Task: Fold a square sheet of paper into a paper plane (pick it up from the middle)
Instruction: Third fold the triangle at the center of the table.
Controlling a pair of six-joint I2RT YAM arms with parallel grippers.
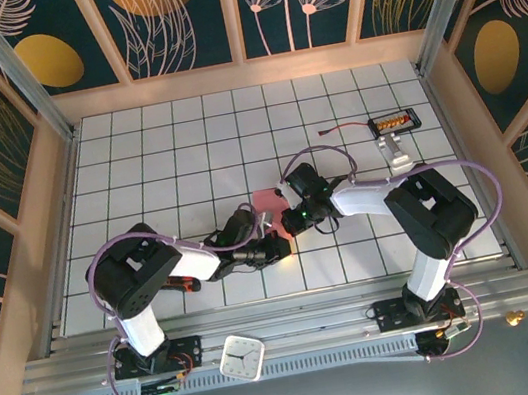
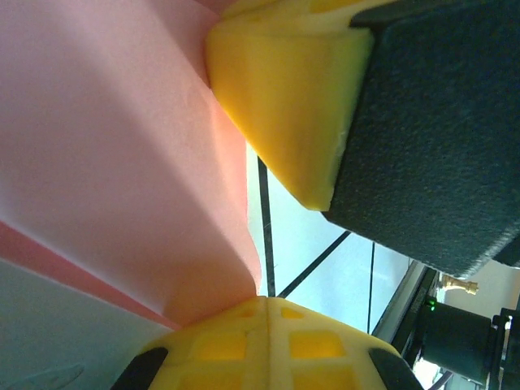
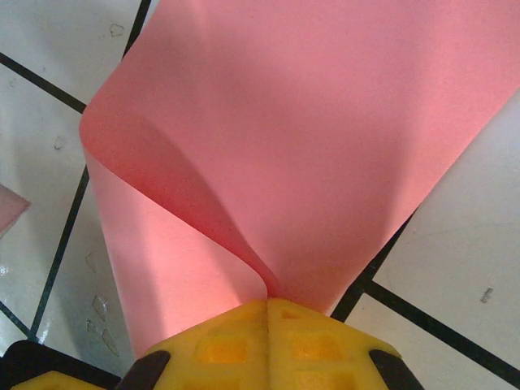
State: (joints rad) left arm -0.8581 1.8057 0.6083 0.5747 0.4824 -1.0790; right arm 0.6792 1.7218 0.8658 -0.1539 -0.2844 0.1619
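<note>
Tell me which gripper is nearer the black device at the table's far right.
Right. The right gripper pinches the square sheet of paper, down-left of the black device in the top view. The left gripper pinches the same sheet, further down-left still.

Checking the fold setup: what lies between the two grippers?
The square sheet of paper, pinched by the left gripper and the right gripper; the top view shows it.

Table (image 1: 177,161): white tiles, black grid; black device (image 1: 395,121) with red lead at two o'clock. White square clock (image 1: 242,356) at six o'clock, near rail.
</note>
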